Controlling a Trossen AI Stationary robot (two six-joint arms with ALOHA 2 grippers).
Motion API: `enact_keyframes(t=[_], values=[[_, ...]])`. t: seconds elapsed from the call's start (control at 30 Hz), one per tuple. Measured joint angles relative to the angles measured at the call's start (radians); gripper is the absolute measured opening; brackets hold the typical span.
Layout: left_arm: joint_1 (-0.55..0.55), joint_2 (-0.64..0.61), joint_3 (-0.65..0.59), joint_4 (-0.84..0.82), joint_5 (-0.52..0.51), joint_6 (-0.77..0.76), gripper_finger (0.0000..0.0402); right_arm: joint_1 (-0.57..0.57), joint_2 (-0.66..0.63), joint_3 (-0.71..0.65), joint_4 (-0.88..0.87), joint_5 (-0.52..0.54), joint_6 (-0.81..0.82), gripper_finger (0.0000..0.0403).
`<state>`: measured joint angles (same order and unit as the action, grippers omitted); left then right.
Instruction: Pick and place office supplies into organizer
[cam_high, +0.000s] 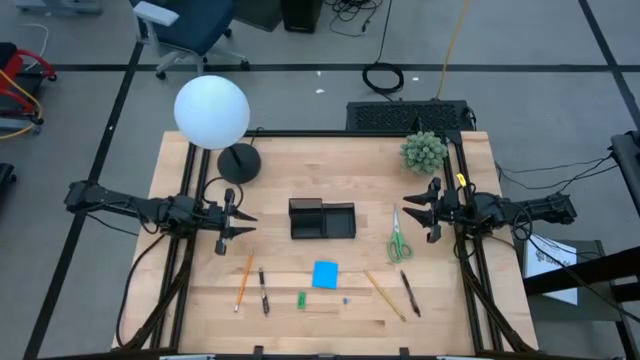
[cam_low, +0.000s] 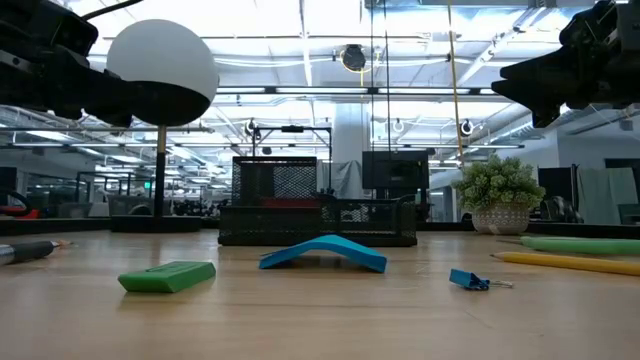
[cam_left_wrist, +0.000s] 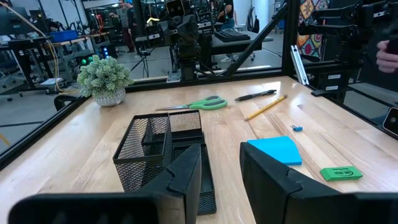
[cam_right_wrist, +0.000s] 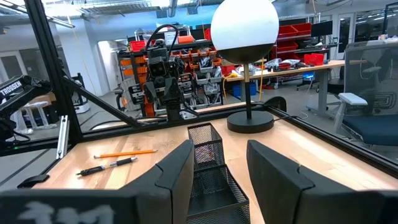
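Observation:
The organizer (cam_high: 322, 219), a low black mesh tray, stands at the table's middle. Nearer the front edge lie an orange pencil (cam_high: 244, 280), a black pen (cam_high: 263, 290), a green piece (cam_high: 301, 299), a blue note pad (cam_high: 325, 274), a tan pencil (cam_high: 384, 294) and another black pen (cam_high: 410, 292). Green-handled scissors (cam_high: 398, 240) lie to the right of the organizer. My left gripper (cam_high: 245, 226) hovers open left of the organizer, pointing level toward it. My right gripper (cam_high: 412, 210) hovers open right of it, beside the scissors. Both hold nothing.
A lamp with a white globe (cam_high: 211, 111) and round black base (cam_high: 239, 162) stands at the far left. A fuzzy green plant (cam_high: 424, 151) sits at the far right. A tiny blue clip (cam_high: 346, 299) lies near the note pad. Black frame rails run along the table's sides.

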<state>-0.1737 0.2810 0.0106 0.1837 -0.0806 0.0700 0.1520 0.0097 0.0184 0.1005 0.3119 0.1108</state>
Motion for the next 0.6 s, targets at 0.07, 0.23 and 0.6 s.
enact_keyframes(t=[0.07,0.23,0.6], values=[[0.000,0.000,0.000,0.000,0.000,0.000,0.0115,0.000,0.000,0.000,0.000,0.000,0.000,0.0139],[0.000,0.000,0.000,0.000,0.000,0.000,0.0115,0.000,0.000,0.000,0.000,0.000,0.000,0.0139],[0.000,0.000,0.000,0.000,0.000,0.000,0.0115,0.000,0.000,0.000,0.002,0.000,0.060,0.0139]])
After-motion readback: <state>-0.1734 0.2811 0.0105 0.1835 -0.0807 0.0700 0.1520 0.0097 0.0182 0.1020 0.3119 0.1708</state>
